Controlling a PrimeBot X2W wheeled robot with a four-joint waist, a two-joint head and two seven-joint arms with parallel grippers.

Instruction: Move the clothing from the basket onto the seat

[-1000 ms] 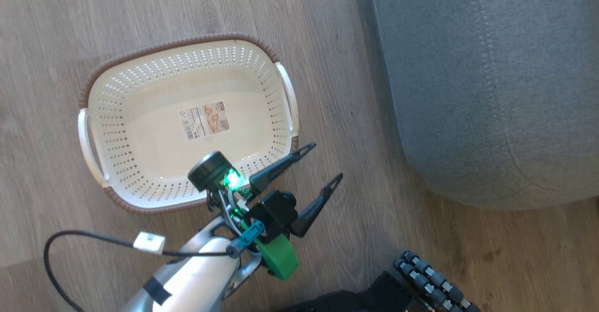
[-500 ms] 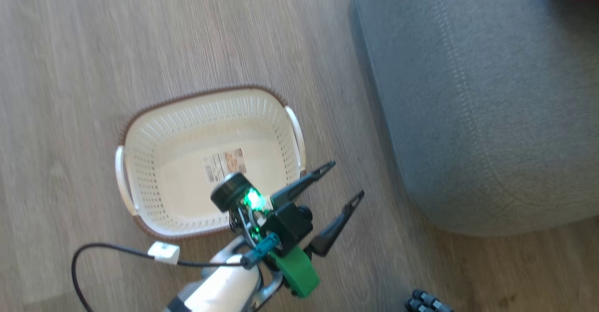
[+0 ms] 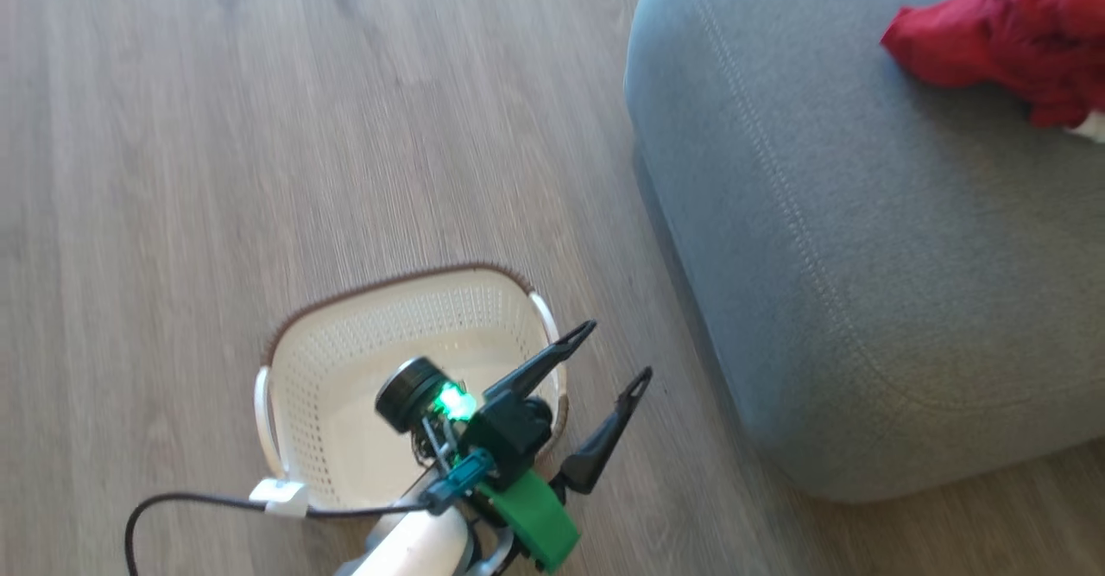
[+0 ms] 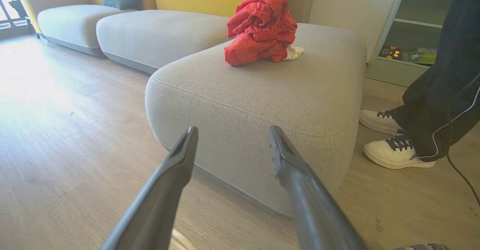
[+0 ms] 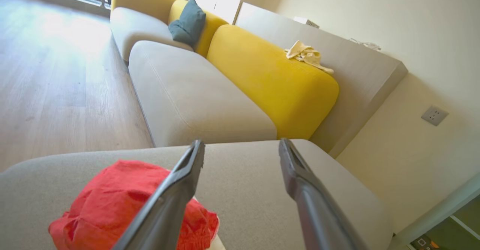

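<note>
The red clothing (image 3: 1010, 32) lies bunched on top of the grey seat (image 3: 863, 256), with a bit of white at its edge. In the left wrist view the clothing (image 4: 260, 29) sits toward the back of the seat (image 4: 262, 92). The cream basket (image 3: 345, 360) stands on the floor left of the seat, and what shows of its inside is bare. My left gripper (image 3: 619, 350) is open over the basket's right rim, holding nothing (image 4: 232, 130). My right gripper (image 5: 242, 143) is open above the seat (image 5: 262, 190), just right of the clothing (image 5: 112, 201).
A person's dark trouser legs and white shoes (image 4: 393, 154) stand on the floor beside the seat. More grey sofa sections (image 5: 187, 92), a yellow backrest (image 5: 270, 81) and a teal cushion (image 5: 187, 23) lie beyond. A cable (image 3: 198, 503) trails from my left arm.
The head camera has swung up, so the basket sits lower in the picture and the clothing on the seat has come into view. My left gripper stays open by the basket's right rim.
</note>
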